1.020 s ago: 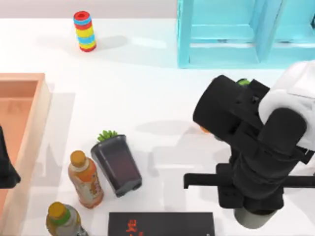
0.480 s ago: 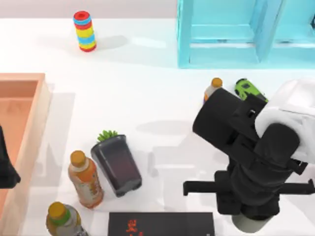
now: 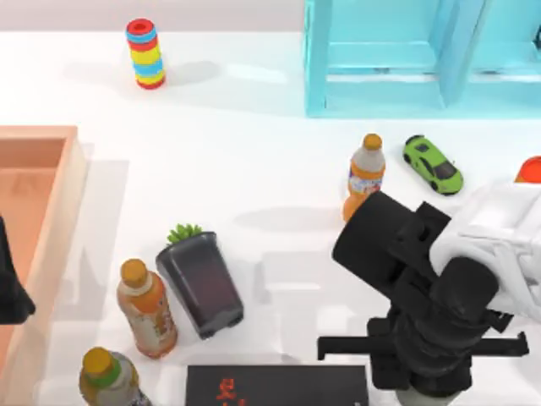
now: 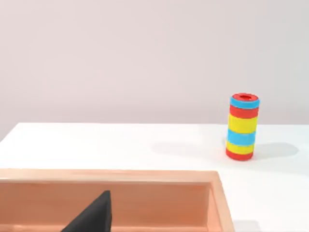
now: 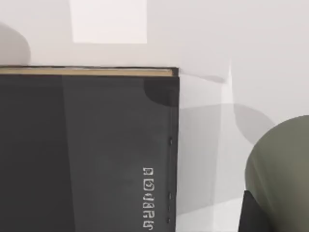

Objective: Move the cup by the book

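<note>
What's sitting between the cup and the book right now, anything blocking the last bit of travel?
Nothing visible. In the right wrist view only bare table separates the cup from the book. The plant pot and the bottles stand on the book's far side from the right gripper.

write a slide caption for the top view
Right arm's tool low over the grey-white cup, just right of the black book.
</note>
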Available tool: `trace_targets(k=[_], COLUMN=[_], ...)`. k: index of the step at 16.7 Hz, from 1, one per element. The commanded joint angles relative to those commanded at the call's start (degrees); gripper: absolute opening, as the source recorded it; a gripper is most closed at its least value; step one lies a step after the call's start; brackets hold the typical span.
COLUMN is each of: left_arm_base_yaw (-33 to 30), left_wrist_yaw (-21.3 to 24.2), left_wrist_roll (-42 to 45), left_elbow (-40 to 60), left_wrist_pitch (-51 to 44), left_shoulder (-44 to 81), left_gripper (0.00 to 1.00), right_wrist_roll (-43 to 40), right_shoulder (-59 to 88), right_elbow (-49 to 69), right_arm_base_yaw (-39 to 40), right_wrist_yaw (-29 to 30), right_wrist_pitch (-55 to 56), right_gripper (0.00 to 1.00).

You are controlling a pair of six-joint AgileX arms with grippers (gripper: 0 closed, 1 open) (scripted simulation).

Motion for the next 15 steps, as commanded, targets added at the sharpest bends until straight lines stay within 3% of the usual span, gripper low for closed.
trace_targets(k=[3,15], left_arm_base_yaw=[0.0,0.0], left_wrist_yaw=[0.0,0.0], left_wrist_roll=[0.0,0.0], left_elbow=[0.0,0.0], left_wrist_pitch=[0.0,0.0], left_shoulder=[0.0,0.0], left_gripper=[1.0,1.0], right_wrist_roll=[0.0,0.0], right_shoulder=[0.0,0.0], right_elbow=[0.0,0.0], right_arm_base_yaw=[0.0,0.0], right_wrist_yaw=[0.0,0.0], right_wrist_pitch=[0.0,0.0], right_gripper=[0.0,0.9])
